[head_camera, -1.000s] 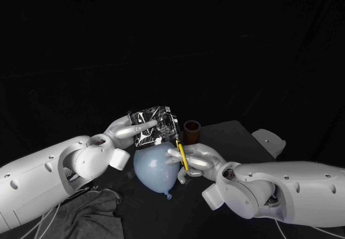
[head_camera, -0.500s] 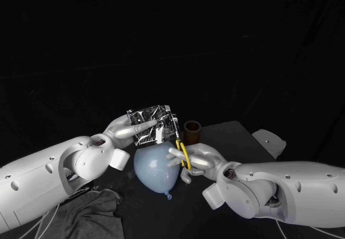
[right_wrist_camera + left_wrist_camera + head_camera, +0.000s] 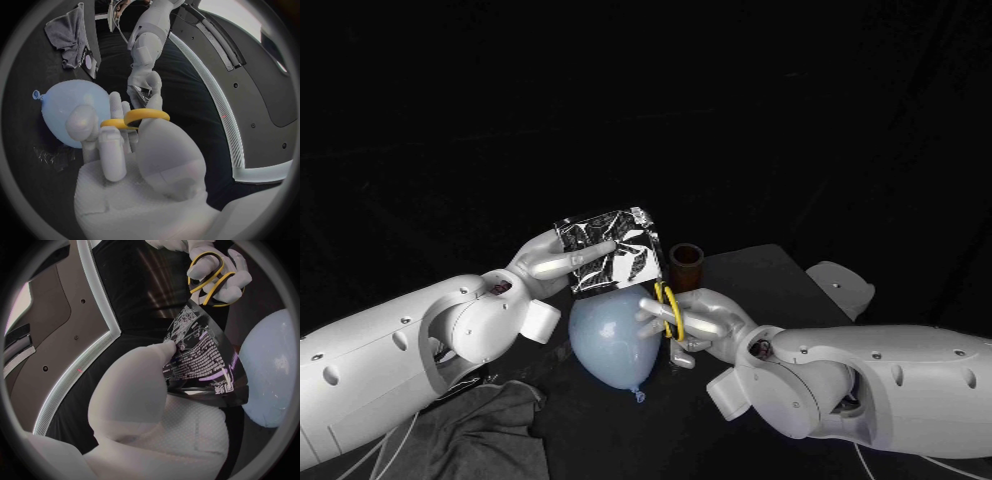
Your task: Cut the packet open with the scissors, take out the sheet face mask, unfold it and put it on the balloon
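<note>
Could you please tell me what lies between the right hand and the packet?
The scissors, handles in the right hand, blades at the packet; left wrist view.

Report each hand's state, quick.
Left hand: holding the packet.
Right hand: holding the scissors.

Left arm (image 3: 387, 375) and right arm (image 3: 891, 385) — glossy white shells, dark screw recesses (image 3: 329, 369); left robot hand (image 3: 567, 262), right robot hand (image 3: 701, 322) — matte silver.
</note>
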You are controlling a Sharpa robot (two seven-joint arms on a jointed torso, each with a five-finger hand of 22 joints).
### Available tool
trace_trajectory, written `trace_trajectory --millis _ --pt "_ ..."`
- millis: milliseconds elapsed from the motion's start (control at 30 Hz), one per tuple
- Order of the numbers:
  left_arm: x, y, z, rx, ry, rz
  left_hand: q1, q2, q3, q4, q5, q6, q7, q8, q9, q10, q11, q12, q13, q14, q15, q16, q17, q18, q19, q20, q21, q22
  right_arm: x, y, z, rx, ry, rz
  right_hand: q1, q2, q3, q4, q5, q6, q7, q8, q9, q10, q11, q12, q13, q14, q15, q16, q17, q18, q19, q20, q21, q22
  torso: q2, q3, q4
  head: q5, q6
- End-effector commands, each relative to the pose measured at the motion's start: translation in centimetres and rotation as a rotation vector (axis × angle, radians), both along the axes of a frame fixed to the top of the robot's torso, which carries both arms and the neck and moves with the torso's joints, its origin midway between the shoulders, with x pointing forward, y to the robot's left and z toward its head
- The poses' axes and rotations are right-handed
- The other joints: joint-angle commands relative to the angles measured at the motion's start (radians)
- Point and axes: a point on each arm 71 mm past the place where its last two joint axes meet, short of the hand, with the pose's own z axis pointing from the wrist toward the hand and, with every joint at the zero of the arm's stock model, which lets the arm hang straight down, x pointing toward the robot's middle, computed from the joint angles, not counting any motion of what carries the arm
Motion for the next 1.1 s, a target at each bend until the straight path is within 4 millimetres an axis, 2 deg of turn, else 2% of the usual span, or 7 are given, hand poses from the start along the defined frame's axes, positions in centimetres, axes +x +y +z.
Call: trace_trajectory --millis 33,167,200,267,333,433,1100 --pt "-0.30 -0.36 0.07 -0.007 -0.014 -0.033 -0.004 0.008 0.003 -0.004 0.003 -0.003 0.002 0.004 0.144 -0.007 -0.002 0.004 -0.001 -0.002 0.001 -0.006 0.001 0.013 -0.002 0.004 -0.007 -0.001 0.10 0.16 0.41 0.001 -0.041 0.009 0.003 0.004 -0.031 -0.008 0.002 -0.001 0.004 -0.003 -0.001 0.060 -0.056 -0.015 0.000 0.069 -0.008 -0.010 0.089 -0.013 0.001 -0.003 -0.001 -0.005 0.000 0.0008 -0.0003 0.001 0.003" --pt "-0.29 -0.31 0.04 -0.004 -0.013 -0.032 -0.005 0.008 0.003 -0.005 0.003 -0.003 0.003 0.004 0.144 -0.007 -0.002 0.004 -0.001 -0.002 0.001 -0.006 0.001 0.013 -0.002 0.004 -0.007 -0.001 0.09 0.20 0.49 -0.002 -0.052 0.008 -0.011 -0.029 -0.030 -0.014 0.002 -0.038 0.025 -0.035 -0.011 0.013 -0.036 -0.065 -0.013 0.049 0.008 -0.031 0.008 -0.008 -0.025 0.005 -0.030 -0.027 0.001 0.0012 -0.0001 0.003 0.005" --pt "-0.29 -0.28 0.03 -0.003 -0.012 -0.031 -0.005 0.008 0.003 -0.005 0.003 -0.003 0.003 0.004 0.144 -0.007 -0.002 0.004 -0.001 -0.002 0.001 -0.006 0.001 0.013 -0.002 0.004 -0.007 -0.001 0.09 0.20 0.51 -0.003 -0.055 0.008 -0.015 -0.042 -0.029 -0.018 0.003 -0.068 0.041 -0.056 -0.019 -0.025 -0.020 -0.094 -0.023 0.043 0.021 -0.036 -0.010 -0.005 -0.042 0.015 -0.049 -0.042 0.001 0.0013 0.0000 0.004 0.005" --pt "-0.28 -0.24 0.02 -0.002 -0.012 -0.029 -0.005 0.008 0.004 -0.005 0.003 -0.003 0.003 0.004 0.145 -0.007 -0.002 0.004 0.000 -0.002 0.001 -0.006 0.001 0.014 -0.002 0.004 -0.007 -0.001 0.09 0.21 0.54 -0.005 -0.059 0.009 -0.017 -0.049 -0.030 -0.023 0.002 -0.088 0.053 -0.071 -0.023 -0.052 -0.009 -0.114 -0.030 0.037 0.031 -0.041 -0.029 0.000 -0.061 0.024 -0.071 -0.059 0.001 0.0012 0.0000 0.004 0.006" --pt "-0.26 -0.20 0.01 -0.001 -0.012 -0.027 -0.005 0.008 0.004 -0.005 0.003 -0.003 0.003 0.004 0.145 -0.007 -0.002 0.004 0.000 -0.002 0.001 -0.006 0.001 0.014 -0.002 0.004 -0.007 -0.001 0.08 0.21 0.56 -0.007 -0.063 0.009 -0.025 -0.062 -0.030 -0.029 0.002 -0.131 0.076 -0.100 -0.033 -0.109 0.015 -0.146 -0.047 0.019 0.051 -0.055 -0.080 0.011 -0.106 0.043 -0.125 -0.101 0.001 0.0012 -0.0004 0.004 0.007" --pt "-0.25 -0.15 0.00 0.000 -0.011 -0.025 -0.005 0.008 0.004 -0.005 0.003 -0.003 0.003 0.004 0.145 -0.007 -0.002 0.004 0.000 -0.002 0.001 -0.006 0.001 0.014 -0.002 0.004 -0.007 -0.001 0.07 0.19 0.58 -0.009 -0.065 0.010 -0.030 -0.067 -0.030 -0.034 0.002 -0.154 0.089 -0.117 -0.038 -0.142 0.027 -0.148 -0.058 0.007 0.062 -0.062 -0.107 0.020 -0.133 0.056 -0.156 -0.126 0.001 0.0013 -0.0002 0.004 0.007" --pt "-0.28 0.02 -0.07 0.039 -0.042 -0.039 -0.005 0.009 0.005 -0.008 0.003 -0.002 0.004 0.004 0.146 -0.007 -0.002 0.005 0.000 -0.002 0.001 -0.006 0.002 0.014 -0.002 0.004 -0.007 -0.001 0.34 0.09 0.86 -0.011 -0.066 0.027 -0.050 -0.072 -0.031 -0.033 0.002 -0.170 0.099 -0.130 -0.041 -0.177 0.037 -0.144 -0.061 -0.009 0.072 -0.070 -0.142 0.030 -0.165 0.070 -0.193 -0.157 0.001 0.0006 0.0001 0.003 0.006"
